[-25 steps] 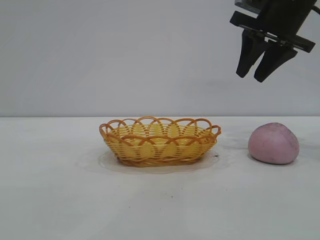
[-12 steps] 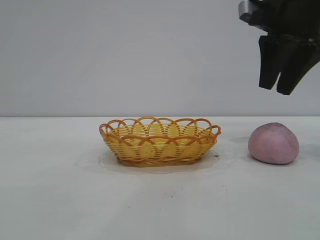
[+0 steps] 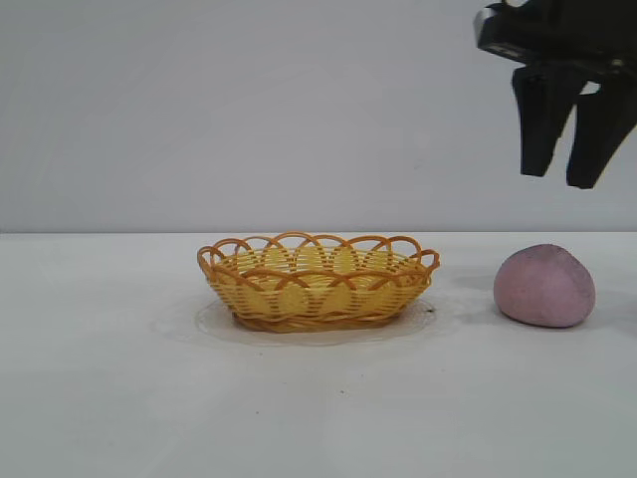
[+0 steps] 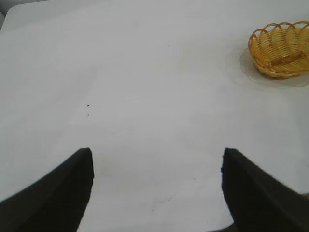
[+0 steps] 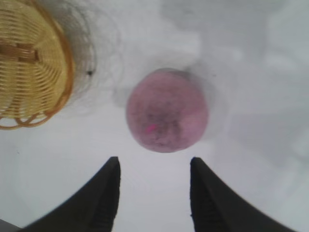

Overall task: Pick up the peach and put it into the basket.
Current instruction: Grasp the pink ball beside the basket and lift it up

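Note:
The peach (image 3: 544,286), a dusty pink-mauve lump, lies on the white table at the right. It also shows in the right wrist view (image 5: 167,116). The yellow-orange wicker basket (image 3: 317,281) stands empty in the middle of the table, to the left of the peach, and shows in the right wrist view (image 5: 30,72) and far off in the left wrist view (image 4: 281,49). My right gripper (image 3: 562,179) hangs open and empty, well above the peach, fingers pointing down (image 5: 153,162). My left gripper (image 4: 157,157) is open and empty over bare table, away from the basket.
The white table (image 3: 100,378) runs wide on all sides of the basket, with a plain grey wall behind. A faint ring mark lies on the table around the basket's base.
My right gripper has moved to the right, from over the gap between basket and peach to above the peach. Peach and basket have not moved.

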### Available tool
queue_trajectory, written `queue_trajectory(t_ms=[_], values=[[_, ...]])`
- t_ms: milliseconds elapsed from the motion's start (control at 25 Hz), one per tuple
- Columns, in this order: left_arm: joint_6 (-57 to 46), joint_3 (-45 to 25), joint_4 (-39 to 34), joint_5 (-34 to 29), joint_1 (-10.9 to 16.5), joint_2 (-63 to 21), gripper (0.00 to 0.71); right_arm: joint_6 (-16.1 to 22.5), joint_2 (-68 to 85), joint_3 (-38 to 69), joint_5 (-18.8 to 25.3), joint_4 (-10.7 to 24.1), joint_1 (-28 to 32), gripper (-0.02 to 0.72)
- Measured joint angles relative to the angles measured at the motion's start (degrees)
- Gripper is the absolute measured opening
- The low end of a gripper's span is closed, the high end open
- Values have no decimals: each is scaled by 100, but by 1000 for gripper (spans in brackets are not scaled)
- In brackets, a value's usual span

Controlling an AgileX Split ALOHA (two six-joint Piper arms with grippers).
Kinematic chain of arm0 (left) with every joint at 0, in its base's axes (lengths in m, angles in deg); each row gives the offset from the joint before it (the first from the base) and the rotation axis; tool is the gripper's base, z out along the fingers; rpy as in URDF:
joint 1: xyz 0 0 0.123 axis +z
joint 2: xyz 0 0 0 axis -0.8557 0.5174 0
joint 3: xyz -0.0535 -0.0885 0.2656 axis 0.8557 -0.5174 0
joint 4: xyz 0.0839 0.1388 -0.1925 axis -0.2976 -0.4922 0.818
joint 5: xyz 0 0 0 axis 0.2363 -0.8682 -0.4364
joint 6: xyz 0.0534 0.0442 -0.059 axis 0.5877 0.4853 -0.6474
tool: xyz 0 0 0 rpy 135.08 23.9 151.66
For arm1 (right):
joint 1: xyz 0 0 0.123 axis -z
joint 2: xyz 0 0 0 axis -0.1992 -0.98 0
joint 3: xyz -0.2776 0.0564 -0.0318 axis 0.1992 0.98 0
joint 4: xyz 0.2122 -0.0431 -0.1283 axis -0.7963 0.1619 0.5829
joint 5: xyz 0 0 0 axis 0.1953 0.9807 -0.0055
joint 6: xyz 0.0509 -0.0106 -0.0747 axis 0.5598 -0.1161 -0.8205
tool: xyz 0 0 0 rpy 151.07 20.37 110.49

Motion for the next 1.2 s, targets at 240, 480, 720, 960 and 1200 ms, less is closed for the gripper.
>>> queue_trajectory(t_ms=[240,480,720,960,1200], values=[[0,0,0,0,0,0,490,499,-102,-14,-185,431,-217,282],[0,0,0,0,0,0,490,521,-554,-13,-340,492,-217,282],[0,0,0,0,0,0,490,507,-933,-13,-395,502,-217,282],[0,0,0,0,0,0,490,329,-987,-72,-362,661,-217,48],[0,0,0,0,0,0,490,319,-865,-571,43,826,-217,0]])
